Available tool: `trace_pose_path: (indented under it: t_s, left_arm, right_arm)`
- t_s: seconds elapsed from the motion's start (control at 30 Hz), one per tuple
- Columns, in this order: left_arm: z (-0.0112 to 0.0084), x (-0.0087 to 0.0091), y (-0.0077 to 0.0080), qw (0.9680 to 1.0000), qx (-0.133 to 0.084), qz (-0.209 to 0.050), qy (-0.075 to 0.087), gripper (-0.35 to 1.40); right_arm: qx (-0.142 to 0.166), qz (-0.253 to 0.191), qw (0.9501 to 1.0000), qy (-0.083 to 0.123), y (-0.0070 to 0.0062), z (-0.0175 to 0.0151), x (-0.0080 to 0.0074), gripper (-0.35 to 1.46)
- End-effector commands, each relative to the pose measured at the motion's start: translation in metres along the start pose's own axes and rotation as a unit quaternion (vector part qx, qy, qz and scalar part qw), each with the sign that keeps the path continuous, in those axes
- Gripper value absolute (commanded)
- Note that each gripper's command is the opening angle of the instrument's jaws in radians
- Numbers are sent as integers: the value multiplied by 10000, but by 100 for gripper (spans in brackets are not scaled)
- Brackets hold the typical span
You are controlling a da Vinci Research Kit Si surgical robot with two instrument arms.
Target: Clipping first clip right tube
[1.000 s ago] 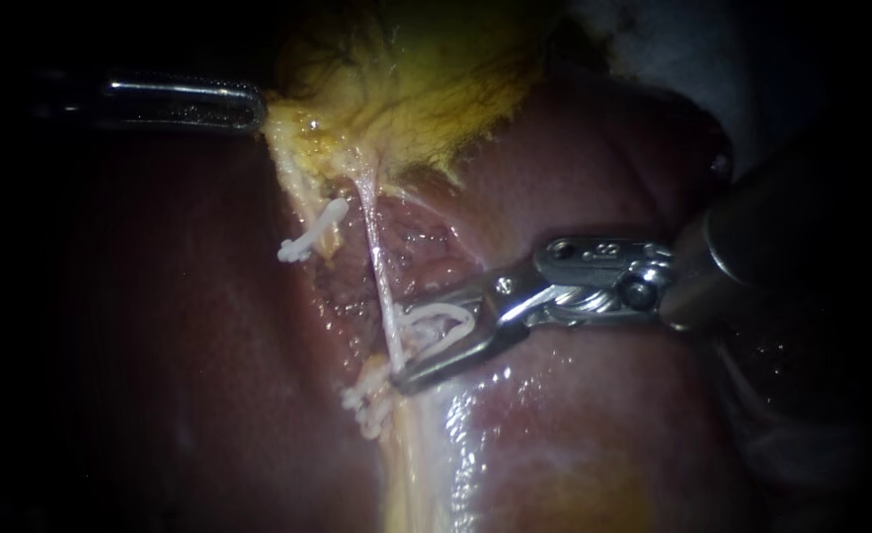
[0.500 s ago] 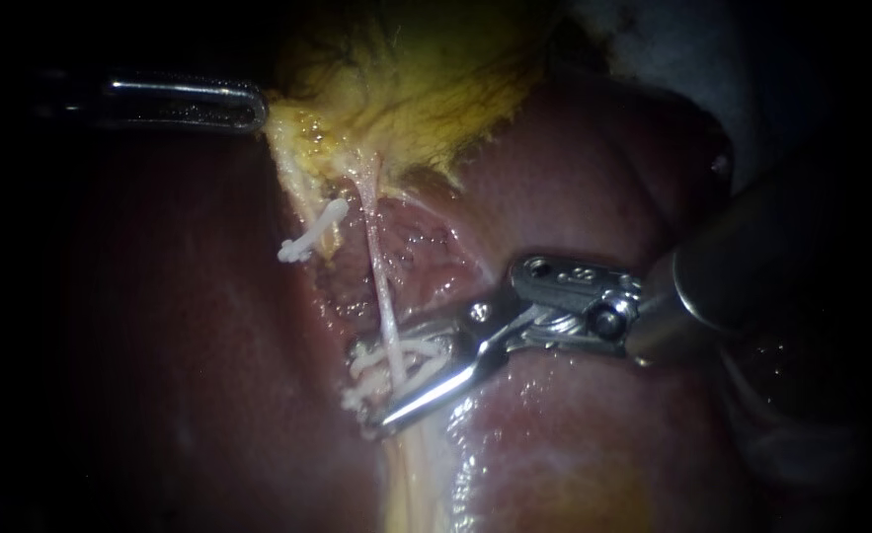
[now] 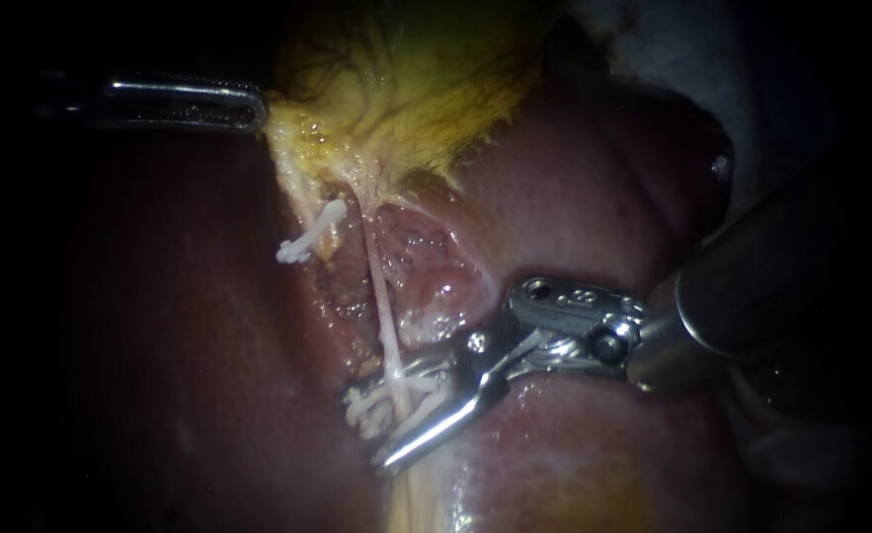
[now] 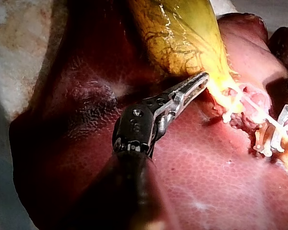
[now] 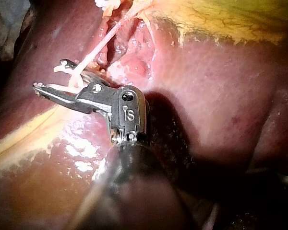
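Right jaws: the right instrument [image 3: 376, 424] pinches a white clip [image 3: 418, 395] from two sides, not yet squeezed flat, and the clip straddles the tube.
Tube: the thin pale right tube [image 3: 381, 296] runs from the gallbladder [image 3: 406, 89] down across the liver [image 3: 574, 197], and its low end lies between the jaws.
Axis: the jaws cross the tube at a slant, with their tips just past its far side.
Nearer arm: the right instrument is at the tube. The left instrument [image 3: 253, 107] is well apart from it, at the gallbladder end.
Left jaws: pressed together on the gallbladder's edge, apparently holding the tube taut.
Pose: the right shaft comes in from the tube's right side, its wrist bent so the jaws slant across the tube.
Next: judged, only a firm squeeze is needed.
Second clip [image 3: 312, 232]: beside the tube, on the neighbouring strand.
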Motion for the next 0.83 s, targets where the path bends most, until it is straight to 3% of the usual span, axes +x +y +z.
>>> trace_pose_path:
  t_s: [0.03,0.33,0.43,0.57,0.83]
  left_arm:
    - [0,0,0,10000,-1,-1,-1,-35]
    - [0,0,0,10000,-3,0,-2,-35]
    - [0,1,0,10000,-4,1,-2,-35]
    - [0,1,0,10000,-5,2,-2,-35]
    - [1,1,0,10000,-5,2,-3,-35]
  right_arm:
    - [-15,-2,10000,-10,1,-1,0,8]
    - [-17,-30,10000,-6,5,-3,1,-35]
    - [-34,-29,10000,-29,9,-3,2,-35]
    - [-112,-35,9997,-209,6,-3,0,-35]
    - [-107,-37,9997,-212,8,-3,1,-35]
